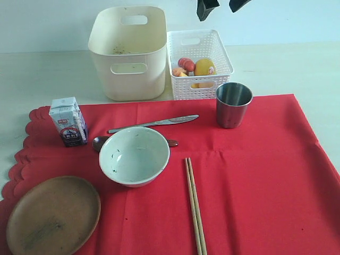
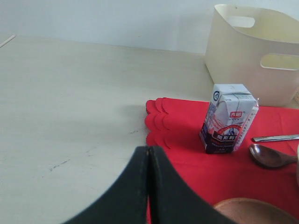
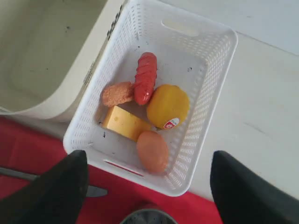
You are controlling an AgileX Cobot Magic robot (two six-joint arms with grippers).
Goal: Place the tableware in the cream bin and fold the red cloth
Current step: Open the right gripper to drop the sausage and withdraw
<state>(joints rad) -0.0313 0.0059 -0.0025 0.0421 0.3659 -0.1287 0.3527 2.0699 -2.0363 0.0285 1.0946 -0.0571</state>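
Red cloth [image 1: 255,175] lies flat on the table [image 1: 42,74], carrying the speckled bowl [image 1: 134,155], wooden plate [image 1: 52,215], steel cup [image 1: 232,104], steel knife [image 1: 154,123], dark spoon [image 1: 99,142] and chopsticks [image 1: 194,207]; the cream bin [image 1: 129,53] stands just beyond its far edge. We see our left gripper [image 2: 148,186] pressed together near the scalloped corner, and our right gripper [image 3: 148,186] spread wide above the white lattice basket [image 1: 183,91], gripping nothing.

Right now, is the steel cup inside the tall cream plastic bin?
No, the steel cup stands upright on the red cloth.
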